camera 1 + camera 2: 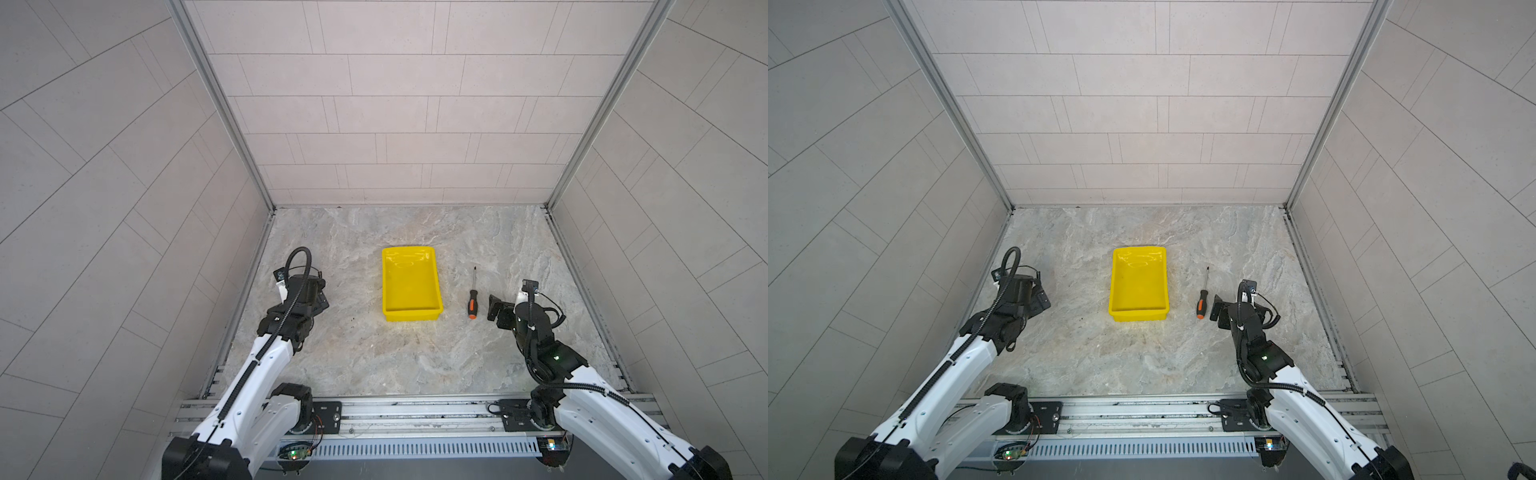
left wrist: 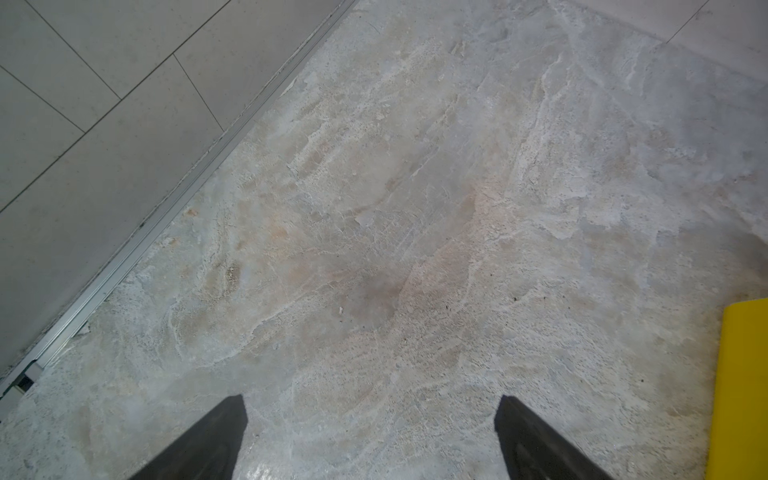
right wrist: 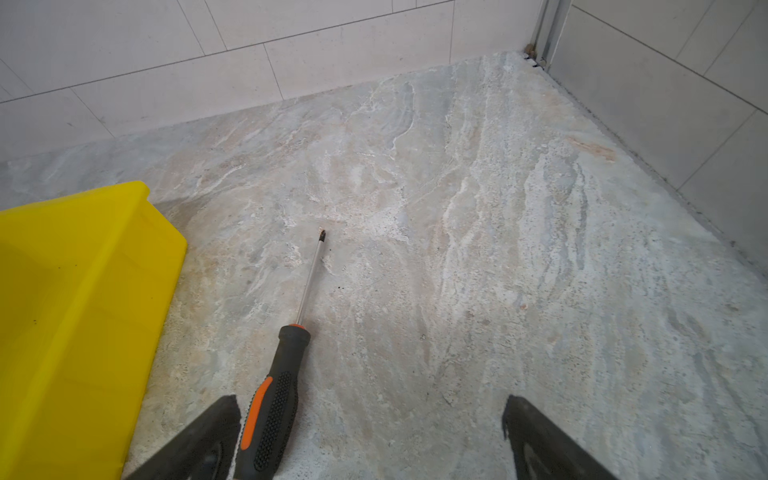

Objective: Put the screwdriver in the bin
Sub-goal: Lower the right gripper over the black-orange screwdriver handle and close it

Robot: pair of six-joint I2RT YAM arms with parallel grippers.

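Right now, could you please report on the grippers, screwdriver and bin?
Left gripper open, empty. Right gripper open, beside the screwdriver handle, no grip. Screwdriver flat on table, right of empty bin. Nothing between them.

- left gripper [image 2: 370, 401]: two dark fingers [image 2: 216, 440] spread wide, bare tabletop [image 2: 395, 208] showing between them
- tabletop: mottled grey-beige stone pattern, a few dark specks
- yellow bin [image 2: 739, 386]: only a strip of its edge in frame, apart from the nearer finger
- grey tiled wall [image 2: 83, 104] meets the tabletop along an aluminium rail [image 2: 166, 208]

Yellow bin [image 1: 411, 316], black-orange screwdriver [image 1: 472, 303], grey-veined table [image 1: 374, 357]
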